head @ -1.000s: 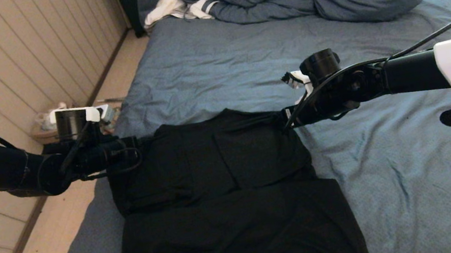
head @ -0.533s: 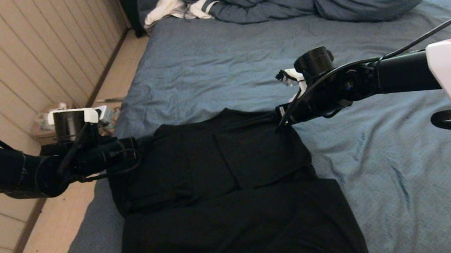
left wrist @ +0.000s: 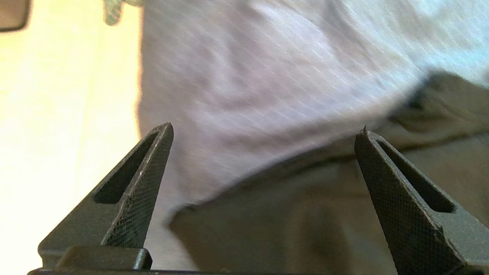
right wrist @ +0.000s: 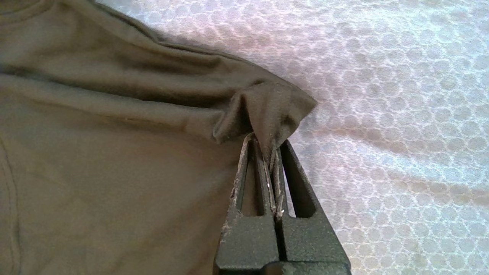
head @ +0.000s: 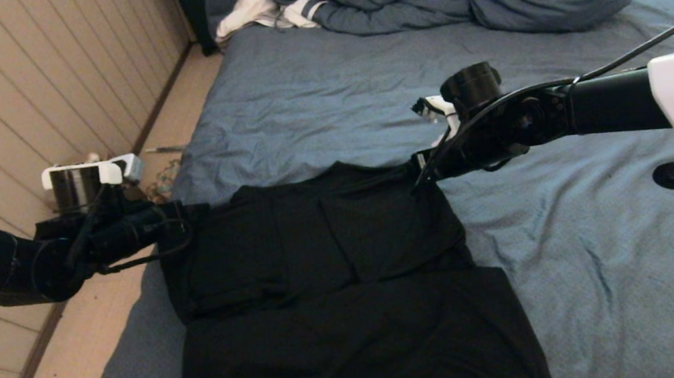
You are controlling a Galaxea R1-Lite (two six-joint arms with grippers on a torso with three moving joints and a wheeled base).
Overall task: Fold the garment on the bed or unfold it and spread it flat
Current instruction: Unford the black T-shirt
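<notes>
Right gripper [right wrist: 272, 147] clenched on shirt [head: 322, 270] far-right corner; left gripper [left wrist: 263, 130] spread wide, empty, apparently just short of far-left corner, shirt inward.

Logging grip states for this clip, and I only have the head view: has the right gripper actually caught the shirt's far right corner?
Observer: Yes. In the right wrist view the right gripper is shut on a pinched fold at the corner of the shirt.
Operator: And the left one, at the other corner?
Observer: The left gripper is open, with nothing between its fingers.
Operator: Is the shirt under it?
Observer: The shirt's edge lies below the gap, with the sheet beyond it. Whether the tips touch the cloth I cannot tell.
</notes>
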